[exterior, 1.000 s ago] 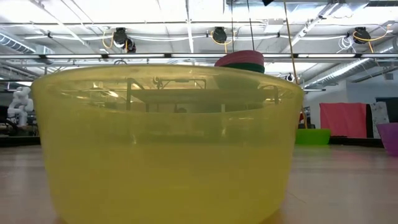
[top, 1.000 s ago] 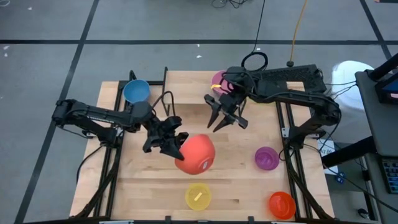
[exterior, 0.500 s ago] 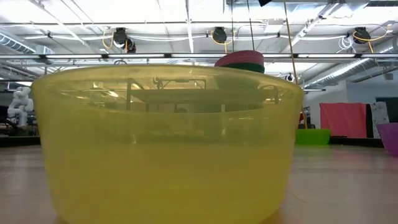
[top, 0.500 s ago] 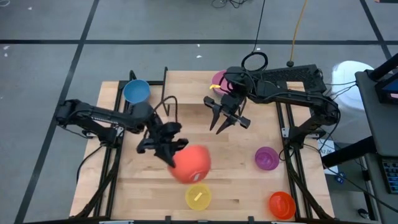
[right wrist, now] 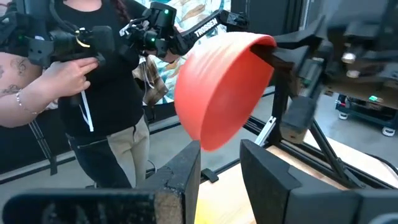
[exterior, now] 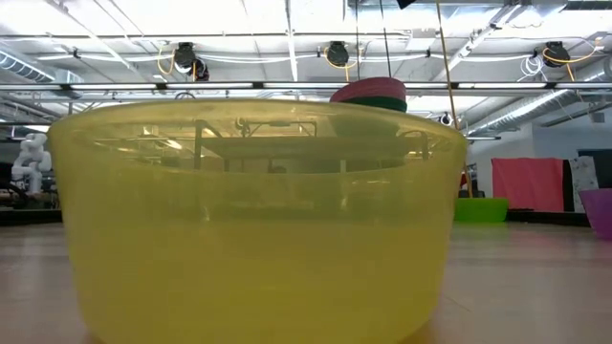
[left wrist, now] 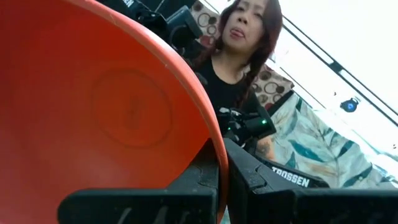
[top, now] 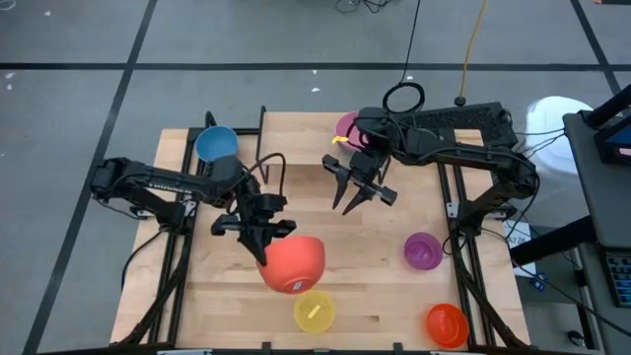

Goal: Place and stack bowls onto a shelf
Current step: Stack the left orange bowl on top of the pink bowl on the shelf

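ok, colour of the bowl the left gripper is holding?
Red bowl, pinched at its rim by the left gripper; clearest in the high view.

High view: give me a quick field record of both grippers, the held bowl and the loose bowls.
left gripper: over the table's middle, shut on the rim of the red bowl
red bowl: held tilted, off the table
right gripper: open, empty, hovering past the red bowl towards the far side
yellow bowl: near edge, upright
purple bowl: right side
orange bowl: near right corner
blue bowl: far left corner
pink bowl: far edge, partly hidden by the right arm
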Controlling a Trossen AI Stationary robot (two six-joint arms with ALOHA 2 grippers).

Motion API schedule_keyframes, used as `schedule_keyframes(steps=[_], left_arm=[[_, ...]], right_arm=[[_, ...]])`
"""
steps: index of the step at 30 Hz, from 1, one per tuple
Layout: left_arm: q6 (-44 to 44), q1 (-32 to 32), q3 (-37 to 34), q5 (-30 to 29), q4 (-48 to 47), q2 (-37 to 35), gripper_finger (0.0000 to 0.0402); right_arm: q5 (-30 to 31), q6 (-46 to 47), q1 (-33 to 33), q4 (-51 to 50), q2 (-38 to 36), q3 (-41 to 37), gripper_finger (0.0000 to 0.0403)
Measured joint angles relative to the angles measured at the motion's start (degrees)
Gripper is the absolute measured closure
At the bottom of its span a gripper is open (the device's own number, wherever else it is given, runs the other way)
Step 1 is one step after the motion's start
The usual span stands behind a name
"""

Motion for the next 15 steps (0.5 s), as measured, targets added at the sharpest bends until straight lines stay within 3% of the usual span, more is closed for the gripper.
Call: schedule_keyframes(steps=[8,13,15], left_arm=[[0.8,2.1,0.0,1.56,0.0,0.0,0.0396],[0.83,2.52,0.0,2.07,0.02,0.0,0.0396],[1.05,2.56,0.0,2.07,0.02,0.0,0.0396]], right_arm=[[3.14,1.82,1.68,6.98,2.56,0.09,0.0305],[2.54,10.05,1.85,15.97,6.42,0.09,0.0324],[-0.29,12.25,1.85,19.46,7.69,0.07,0.033]])
